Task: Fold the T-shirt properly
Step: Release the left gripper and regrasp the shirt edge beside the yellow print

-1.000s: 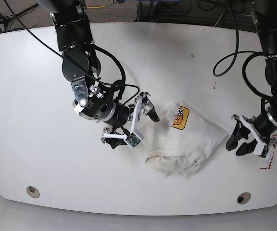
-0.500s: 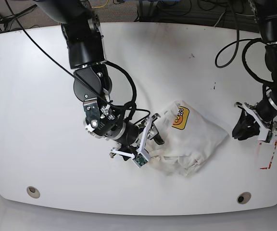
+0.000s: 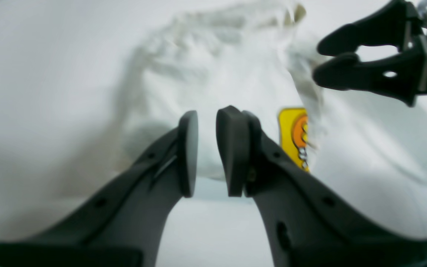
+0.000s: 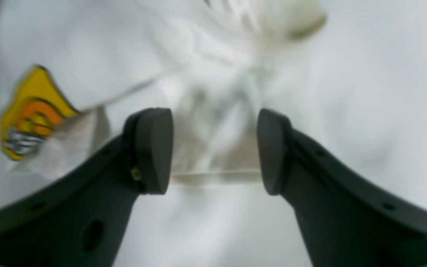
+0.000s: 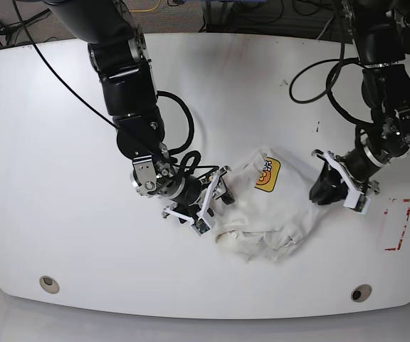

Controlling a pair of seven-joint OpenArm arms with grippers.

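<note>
A: Because the T-shirt [image 5: 272, 210] lies crumpled in a heap a little right of the middle of the table [image 5: 48, 142], with its yellow patch [image 5: 266, 175] facing up, I think a bad grasp is the main danger.

B: Which hand worries you?

A: The right gripper [image 4: 213, 155] first. Its fingers are spread, with a bunched hem of the cloth between them, not yet pinched. If it closes there, it may take several layers together, and the fold would come out crooked.

B: And the other one?

A: The left gripper [image 3: 206, 152] has its fingers nearly together with only a narrow gap, holding nothing. It is at the right edge of the shirt. It may only push the soft cloth and wrinkle it more.
</note>
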